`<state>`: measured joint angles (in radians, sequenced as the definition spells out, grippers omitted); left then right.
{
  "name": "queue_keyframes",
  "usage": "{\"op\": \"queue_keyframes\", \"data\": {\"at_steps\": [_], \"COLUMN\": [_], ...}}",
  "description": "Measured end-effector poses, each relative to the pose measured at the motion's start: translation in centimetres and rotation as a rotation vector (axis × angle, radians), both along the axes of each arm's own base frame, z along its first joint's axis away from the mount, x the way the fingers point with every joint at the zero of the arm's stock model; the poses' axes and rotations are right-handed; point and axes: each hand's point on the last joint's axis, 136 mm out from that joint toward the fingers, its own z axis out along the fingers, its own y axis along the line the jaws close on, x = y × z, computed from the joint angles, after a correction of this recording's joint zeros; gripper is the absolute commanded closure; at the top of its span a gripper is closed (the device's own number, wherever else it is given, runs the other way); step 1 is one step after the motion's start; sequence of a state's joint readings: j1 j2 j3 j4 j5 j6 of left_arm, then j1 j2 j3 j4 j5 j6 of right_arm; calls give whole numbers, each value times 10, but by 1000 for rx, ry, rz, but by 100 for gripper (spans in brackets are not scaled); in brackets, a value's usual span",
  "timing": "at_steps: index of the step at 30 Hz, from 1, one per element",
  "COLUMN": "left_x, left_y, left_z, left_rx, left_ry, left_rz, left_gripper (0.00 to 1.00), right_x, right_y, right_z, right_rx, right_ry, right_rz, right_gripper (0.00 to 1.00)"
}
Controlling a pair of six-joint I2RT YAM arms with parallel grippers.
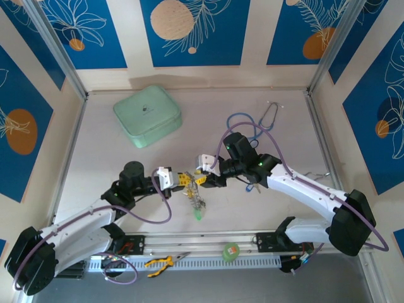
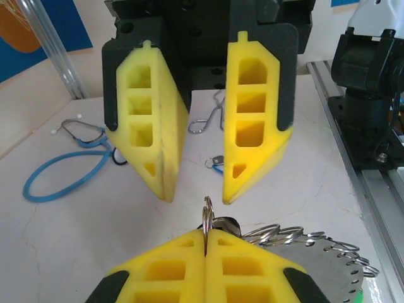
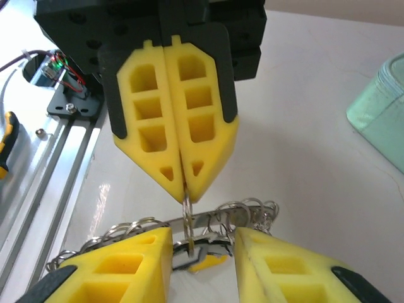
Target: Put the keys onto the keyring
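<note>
1 keyring (image 2: pixel 315 265) in left fingers (image 2: pixel 164 268), stethoscope (image 2: pixel 63 180) near, mint case (image 1: pixel 147 115) well apart

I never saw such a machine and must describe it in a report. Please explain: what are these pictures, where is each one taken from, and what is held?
These are two robot arms at a table. One picture looks down from above; the other two come from cameras on the wrists. The left tool is shut on a small wire ring; beside it is the notched keyring. The right tool stands open, facing it. On the table lie a green case and a blue stethoscope.
</note>
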<state>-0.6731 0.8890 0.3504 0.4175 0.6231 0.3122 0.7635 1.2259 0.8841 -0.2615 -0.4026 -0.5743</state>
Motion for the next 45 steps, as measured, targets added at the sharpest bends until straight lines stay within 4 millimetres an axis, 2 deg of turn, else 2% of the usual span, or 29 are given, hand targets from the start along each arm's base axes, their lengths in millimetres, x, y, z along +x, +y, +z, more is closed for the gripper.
{"op": "queue_keyframes", "data": {"at_steps": [18,22,26,32,34,41,45], "left_x": [3,4,4,4,4,4,4], "left_y": [1,2,2,2,2,2,2], "left_z": [5,5,4,4,4,4,4], "left_rx": [-24,-23,-22,-21,-21,-21,-22], "left_ry": [-12,-13,-12,-12,-11,-12,-12], "left_rz": [24,32,32,32,32,32,32], "left_gripper": [100,100,100,100,100,100,100], "right_x": [2,3,4,6,5,3,4], "right_y": [-5,-6,-8,-6,-6,-1,1], "right_z": [-3,-4,-8,-11,-13,-8,-4], "right_rx": [-8,-12,-19,-12,-2,43,62], "right_ry": [28,31,39,54,59,52,46], "right_rz": [-13,-19,-25,-37,-37,-14,-5], "right_gripper": [97,100,98,75,71,71,75]}}
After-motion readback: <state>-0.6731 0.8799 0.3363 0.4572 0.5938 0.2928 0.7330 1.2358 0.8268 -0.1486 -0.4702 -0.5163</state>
